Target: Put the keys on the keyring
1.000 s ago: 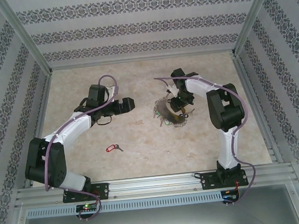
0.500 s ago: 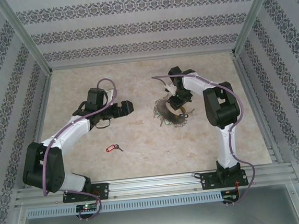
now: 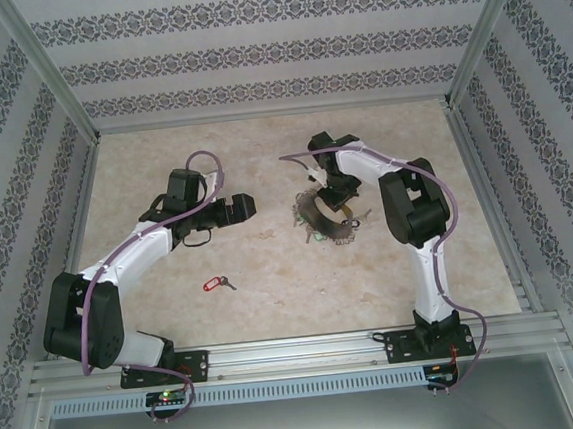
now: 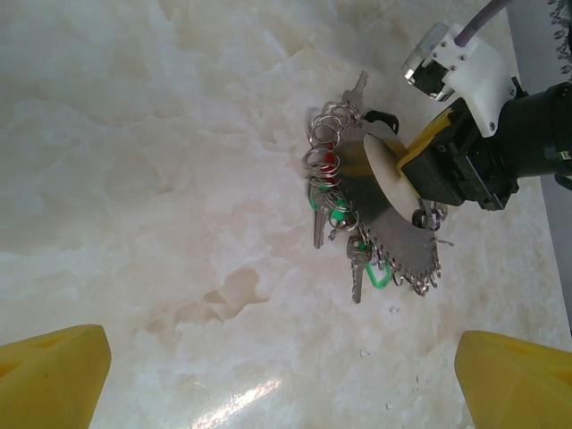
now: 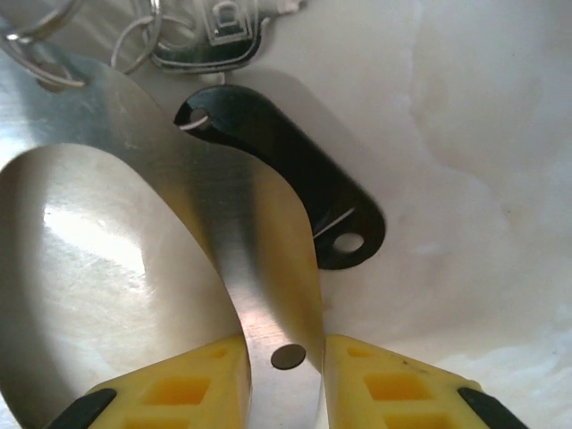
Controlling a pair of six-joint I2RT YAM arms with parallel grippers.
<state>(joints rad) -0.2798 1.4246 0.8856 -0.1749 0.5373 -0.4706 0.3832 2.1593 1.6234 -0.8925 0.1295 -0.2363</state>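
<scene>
the right gripper (image 5: pixel 286 353) has its jaws set narrow, one yellow finger (image 5: pixel 188 384) on each side of a shiny metal band, and they look to be pinching it. that band is the keyring (image 5: pixel 223 223), bent round in a loop, on the counter (image 5: pixel 483 179) a little right of the middle. behind it lies a black tag (image 5: pixel 286 170), its long side running from upper left down to lower right in the wrist view, with its lower left edge hidden by the band. a silver key (image 5: pixel 223 36) above it is cut off at the top of the view.

seen from the left arm's side, the keys (image 4: pixel 319 228) sit bunched along the ring's edge. most blades point down toward that camera, and one pokes up and away. green and red tags peek through a tangle of small rings (image 4: pixel 323 134); i can't count them.

the left gripper (image 4: pixel 286 384) has its jaws spread wide over bare counter, holding nothing, well to the left of the bunch. one more key with a red tag (image 3: pixel 212 282) lies alone nearer the front, lengthwise left to right, blade to the right.
</scene>
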